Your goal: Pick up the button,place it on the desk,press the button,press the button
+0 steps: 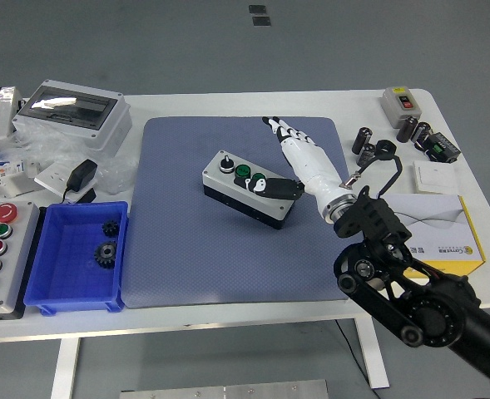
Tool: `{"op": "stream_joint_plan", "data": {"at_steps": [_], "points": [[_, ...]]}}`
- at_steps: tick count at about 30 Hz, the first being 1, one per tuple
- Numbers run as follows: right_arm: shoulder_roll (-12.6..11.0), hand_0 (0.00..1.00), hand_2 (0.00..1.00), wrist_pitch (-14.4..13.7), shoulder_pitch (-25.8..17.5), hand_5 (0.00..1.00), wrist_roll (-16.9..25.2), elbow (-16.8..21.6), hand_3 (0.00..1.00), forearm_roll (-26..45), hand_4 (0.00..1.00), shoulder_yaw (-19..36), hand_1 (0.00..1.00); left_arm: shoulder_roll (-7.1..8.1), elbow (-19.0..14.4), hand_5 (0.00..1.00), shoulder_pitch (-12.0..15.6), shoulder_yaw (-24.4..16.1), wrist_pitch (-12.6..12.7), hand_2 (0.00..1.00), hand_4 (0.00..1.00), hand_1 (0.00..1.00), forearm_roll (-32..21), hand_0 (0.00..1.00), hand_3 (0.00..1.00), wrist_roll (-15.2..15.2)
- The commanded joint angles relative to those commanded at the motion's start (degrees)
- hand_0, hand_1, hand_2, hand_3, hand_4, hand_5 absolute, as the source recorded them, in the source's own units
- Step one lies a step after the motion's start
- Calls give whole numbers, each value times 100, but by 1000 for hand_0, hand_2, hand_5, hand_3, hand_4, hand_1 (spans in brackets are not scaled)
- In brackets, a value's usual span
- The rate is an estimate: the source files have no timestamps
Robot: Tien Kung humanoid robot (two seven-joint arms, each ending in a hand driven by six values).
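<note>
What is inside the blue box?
Two small dark gears lie inside the blue box. Nothing else shows on its floor, though the near wall hides a thin strip.

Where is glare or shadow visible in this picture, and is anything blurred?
Head view: glare on the grey enclosure's clear lid; soft shadow beside the grey three-button control box on the blue mat; the white right hand looks sharp; no blur.

Blue bin (76, 293), gears (107, 249), grey mat (186, 266)
</note>
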Motion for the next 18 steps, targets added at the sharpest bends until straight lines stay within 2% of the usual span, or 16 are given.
{"op": "stream_joint_plan", "data": {"at_steps": [4,5,11,18], "points": [[32,998,998,-4,67,591,-37,-241,998,59,998,-117,998,2,0,318,-5,2,0,554,636,605,-2,616,620,0],[43,998,998,-10,88,626,-51,-321,998,71,998,-154,998,3,0,318,-6,3,0,553,635,605,-1,616,620,0],[121,998,998,-80,211,622,-159,-818,998,138,998,-367,998,6,0,317,-11,26,-4,553,633,605,-21,616,619,-1],[153,998,998,-181,289,625,-339,-953,998,165,998,-660,998,7,0,318,-11,36,-9,553,633,605,-28,616,619,-7]]}}
